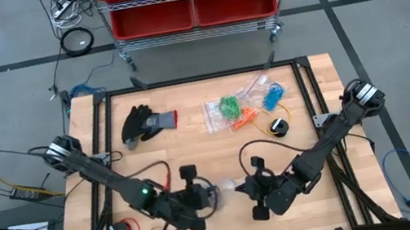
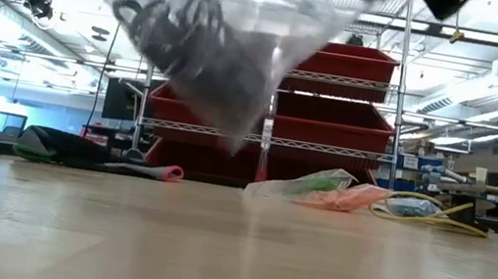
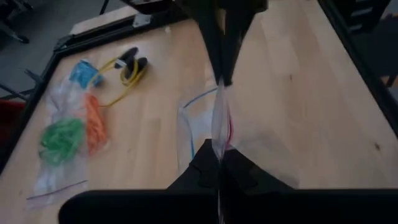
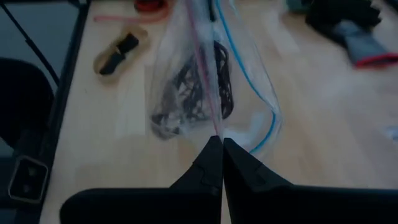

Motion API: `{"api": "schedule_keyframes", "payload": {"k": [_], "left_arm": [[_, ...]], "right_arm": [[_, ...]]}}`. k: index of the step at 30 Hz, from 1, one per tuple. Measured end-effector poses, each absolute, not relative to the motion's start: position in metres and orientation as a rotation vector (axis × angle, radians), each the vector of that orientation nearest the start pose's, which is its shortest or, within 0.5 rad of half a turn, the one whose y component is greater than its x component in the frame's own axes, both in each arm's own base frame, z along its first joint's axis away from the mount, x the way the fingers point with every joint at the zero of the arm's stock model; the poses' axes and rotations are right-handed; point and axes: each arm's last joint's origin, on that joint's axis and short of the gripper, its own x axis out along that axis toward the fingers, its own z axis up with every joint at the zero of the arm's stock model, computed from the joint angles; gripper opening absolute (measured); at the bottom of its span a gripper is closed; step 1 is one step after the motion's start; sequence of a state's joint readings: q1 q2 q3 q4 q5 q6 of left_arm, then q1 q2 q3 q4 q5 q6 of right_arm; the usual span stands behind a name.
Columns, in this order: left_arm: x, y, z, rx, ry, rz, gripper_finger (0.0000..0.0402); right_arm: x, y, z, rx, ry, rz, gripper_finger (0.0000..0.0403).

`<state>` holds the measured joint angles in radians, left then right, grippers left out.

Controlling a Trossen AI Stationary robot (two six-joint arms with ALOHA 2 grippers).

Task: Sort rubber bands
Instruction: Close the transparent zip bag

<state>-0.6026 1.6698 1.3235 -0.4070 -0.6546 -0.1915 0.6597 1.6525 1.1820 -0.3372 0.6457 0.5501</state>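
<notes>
- Rubber bands, the black thin elastic loops (image 4: 193, 93), sit bunched inside a clear zip-top plastic bag with a blue and red seal strip (image 4: 249, 106), which hangs in the air above the near middle of the wooden table (image 1: 193, 142).
- The left gripper (image 3: 219, 163) has its dark fingers pressed together on one edge of that bag, at the near centre of the table.
- The right gripper (image 4: 217, 146) is likewise pinched closed on the bag's seal edge from the opposite side, so both arms hold it between them.
- Green bands (image 1: 229, 108), orange bands (image 1: 245, 116) and blue bands (image 1: 271, 97) lie in clear bags of their own towards the far side of the table, touching or overlapping one another.
- Judging by this, sorting looks nearly done: each colour appears bagged, and no loose bands show on the wood.
- What seems left is sealing or setting down the black bag.
- A black work glove with a red cuff (image 1: 145, 124) lies well apart, far left.
</notes>
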Motion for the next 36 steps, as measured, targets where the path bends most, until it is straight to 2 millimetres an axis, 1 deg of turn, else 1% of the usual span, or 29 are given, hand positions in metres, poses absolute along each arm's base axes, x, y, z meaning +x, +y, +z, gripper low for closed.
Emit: {"api": "schedule_keyframes", "payload": {"k": [3,6,9,11,13,16,20,23,26,28,31,33,36], "left_arm": [[0.301,-0.185,0.29,0.241,0.593,0.109,0.0002],[0.3,-0.183,0.29,0.225,0.616,0.085,0.0002],[0.302,-0.185,0.286,0.214,0.628,0.057,0.0002],[0.303,-0.186,0.278,0.228,0.642,0.057,0.0002],[0.302,-0.185,0.271,0.241,0.652,0.07,0.0002],[0.301,-0.183,0.267,0.258,0.64,0.113,0.0002],[0.299,-0.181,0.264,0.277,0.655,0.13,0.0002],[0.299,-0.18,0.265,0.284,0.642,0.156,0.0002],[0.299,-0.18,0.265,0.29,0.637,0.17,0.0002],[0.299,-0.18,0.265,0.296,0.631,0.183,0.0002],[0.299,-0.18,0.266,0.305,0.622,0.206,0.0002],[0.298,-0.18,0.266,0.31,0.616,0.214,0.0002],[0.298,-0.181,0.267,0.314,0.608,0.223,0.0002]], "right_arm": [[0.285,0.199,0.254,0.028,0.576,-0.148,0.0],[0.282,0.197,0.263,0.012,0.558,-0.125,0.0],[0.28,0.196,0.269,0.017,0.54,-0.104,0.0],[0.281,0.195,0.272,0.025,0.529,-0.107,0.0],[0.283,0.194,0.276,0.029,0.515,-0.126,0.0],[0.285,0.192,0.285,0.027,0.487,-0.166,0.0004],[0.282,0.189,0.304,-0.006,0.488,-0.226,0.0031],[0.276,0.192,0.318,-0.003,0.478,-0.258,0.0065],[0.267,0.199,0.326,0.026,0.49,-0.255,0.0101],[0.262,0.202,0.324,0.076,0.502,-0.263,0.0121],[0.252,0.206,0.315,0.155,0.55,-0.307,0.0139],[0.244,0.212,0.304,0.188,0.544,-0.331,0.0143],[0.231,0.222,0.281,0.193,0.497,-0.36,0.0142]]}}
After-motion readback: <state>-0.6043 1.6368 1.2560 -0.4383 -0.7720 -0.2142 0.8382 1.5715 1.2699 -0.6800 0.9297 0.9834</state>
